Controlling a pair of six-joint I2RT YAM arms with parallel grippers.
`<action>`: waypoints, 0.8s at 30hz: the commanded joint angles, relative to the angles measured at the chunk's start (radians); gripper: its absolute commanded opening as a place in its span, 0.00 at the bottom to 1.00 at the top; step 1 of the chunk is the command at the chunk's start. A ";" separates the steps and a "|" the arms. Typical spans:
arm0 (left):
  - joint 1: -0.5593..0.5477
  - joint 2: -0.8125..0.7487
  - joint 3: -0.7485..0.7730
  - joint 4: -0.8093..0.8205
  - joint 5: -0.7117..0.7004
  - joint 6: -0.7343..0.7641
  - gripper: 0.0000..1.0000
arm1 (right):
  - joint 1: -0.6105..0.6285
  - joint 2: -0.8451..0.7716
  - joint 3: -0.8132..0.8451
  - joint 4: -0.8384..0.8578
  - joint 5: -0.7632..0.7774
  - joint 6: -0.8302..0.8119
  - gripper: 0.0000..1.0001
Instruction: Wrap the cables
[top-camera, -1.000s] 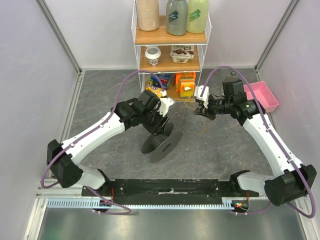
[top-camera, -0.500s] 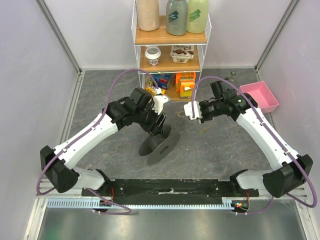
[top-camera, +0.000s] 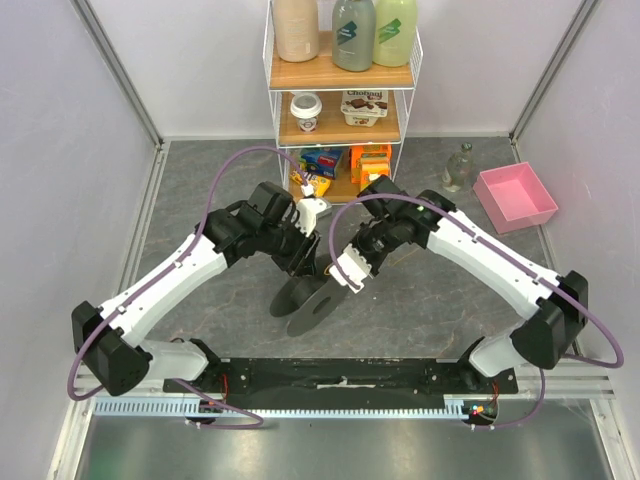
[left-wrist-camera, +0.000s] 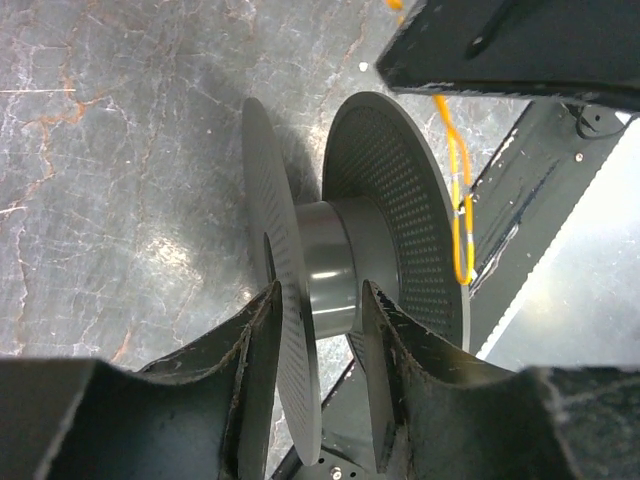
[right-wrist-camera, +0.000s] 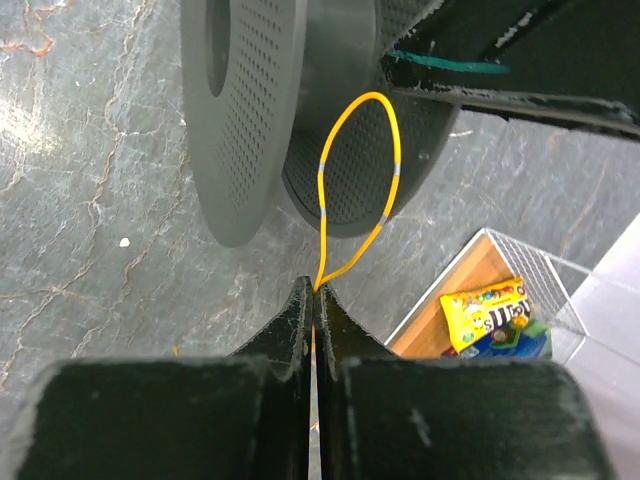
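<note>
The dark grey spool is held tilted in the air above the grey table. My left gripper grips it. In the left wrist view one finger lies outside a flange and the other finger sits between the flanges by the hub, with the gripper closed on it. My right gripper is right beside the spool. In the right wrist view it is shut on the thin yellow-orange wire, which loops up against the spool. The wire also shows in the left wrist view.
A wire shelf rack with bottles, a cup and snack packets stands at the back centre; its corner with a yellow candy bag is close behind my right gripper. A pink tray and a small bottle sit back right. A black rail runs along the near edge.
My right gripper has swung left and nearer, from beside the shelf to the spool. My left gripper and the spool have shifted slightly left and nearer.
</note>
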 joint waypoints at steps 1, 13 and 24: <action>0.004 -0.050 -0.022 0.016 0.059 0.043 0.44 | 0.043 0.040 0.055 -0.048 0.051 -0.081 0.00; 0.032 -0.081 -0.079 0.041 0.127 0.062 0.45 | 0.079 0.130 0.112 -0.003 0.074 -0.039 0.00; 0.078 -0.093 -0.090 0.051 0.197 0.023 0.56 | 0.131 0.129 0.076 0.076 0.131 0.054 0.00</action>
